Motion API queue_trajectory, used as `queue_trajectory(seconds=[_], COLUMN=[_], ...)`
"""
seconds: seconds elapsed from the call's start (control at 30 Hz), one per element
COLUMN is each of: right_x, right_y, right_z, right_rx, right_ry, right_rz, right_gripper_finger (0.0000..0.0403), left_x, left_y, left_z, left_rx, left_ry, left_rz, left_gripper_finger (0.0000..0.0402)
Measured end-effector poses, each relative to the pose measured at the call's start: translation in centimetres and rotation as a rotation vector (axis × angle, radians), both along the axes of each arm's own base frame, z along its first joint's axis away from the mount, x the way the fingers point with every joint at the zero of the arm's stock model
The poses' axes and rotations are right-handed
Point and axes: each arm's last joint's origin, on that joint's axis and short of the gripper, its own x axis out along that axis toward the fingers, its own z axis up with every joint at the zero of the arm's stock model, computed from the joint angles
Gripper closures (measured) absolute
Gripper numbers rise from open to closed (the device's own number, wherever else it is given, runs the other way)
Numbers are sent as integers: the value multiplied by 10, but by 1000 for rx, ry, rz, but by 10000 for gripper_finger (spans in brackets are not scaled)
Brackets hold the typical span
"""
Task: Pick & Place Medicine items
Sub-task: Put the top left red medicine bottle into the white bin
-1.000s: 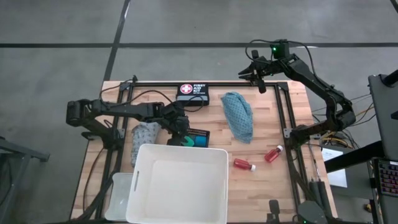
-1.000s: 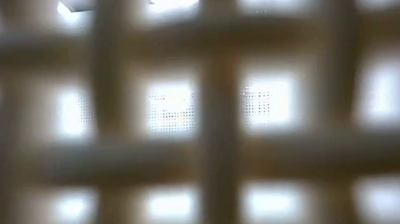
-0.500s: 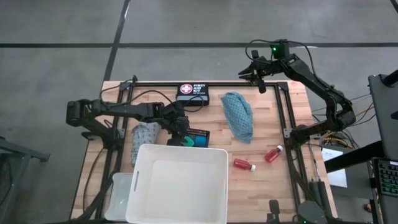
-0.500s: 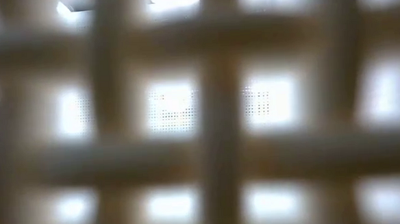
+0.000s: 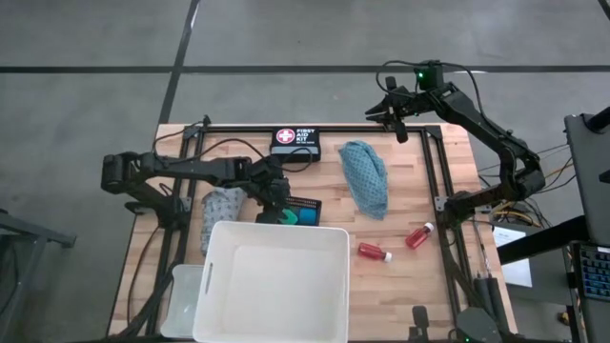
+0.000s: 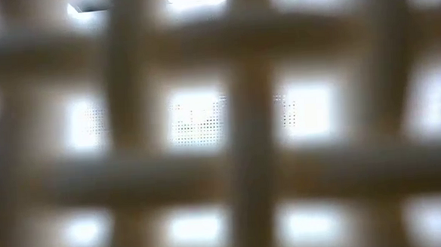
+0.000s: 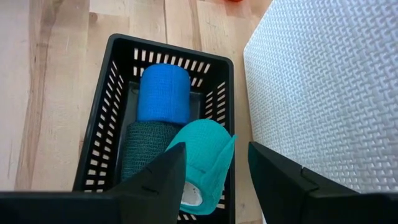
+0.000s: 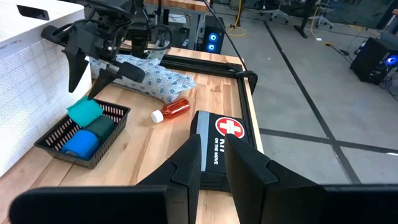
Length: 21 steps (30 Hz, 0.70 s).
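High view: at the left, the left gripper point(image 5: 278, 211) hangs over the black mesh tray point(image 5: 303, 204), beside the grey patterned cloth point(image 5: 221, 206) and just past the far rim of the big white tub point(image 5: 274, 283). In the left wrist view the fingers point(image 7: 155, 180) are part open over a teal roll point(image 7: 205, 158), a soft, textured bandage roll with a white core, tilted and sitting at the tray's near end. Beyond the fingertips, lying in the tray, are a dark green roll point(image 7: 142, 149) and a bright blue roll point(image 7: 163, 93). Farther right on the table, well apart from this gripper, the teal cloth point(image 5: 366, 176) lies crumpled, and two red bottles point(image 5: 374, 252) point(image 5: 418, 234) with white caps lie on their sides. The right gripper point(image 5: 394, 112) waits at the table's far edge to the right of the first aid kit point(image 8: 219, 138), its fingers point(image 8: 186, 165) nearly together and holding nothing.
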Motion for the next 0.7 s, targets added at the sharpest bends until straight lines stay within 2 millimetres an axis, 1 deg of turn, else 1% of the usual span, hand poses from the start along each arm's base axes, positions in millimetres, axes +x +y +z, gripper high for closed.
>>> queue_trajectory(seconds=[0.23,0.37,0.7], right_x=[0,0,0], right_y=[0,0,0], right_z=[0,0,0], right_rx=[0,0,0], right_ry=[0,0,0], right_rz=[0,0,0], right_gripper_finger=[335,335,335], left_x=[0,-1,-11], left_y=[0,0,-1], left_z=[0,4,25], left_rx=[0,3,53], left_ry=[-1,-12,-80], left_rz=[-1,-1,32], left_gripper_finger=[224,224,225])
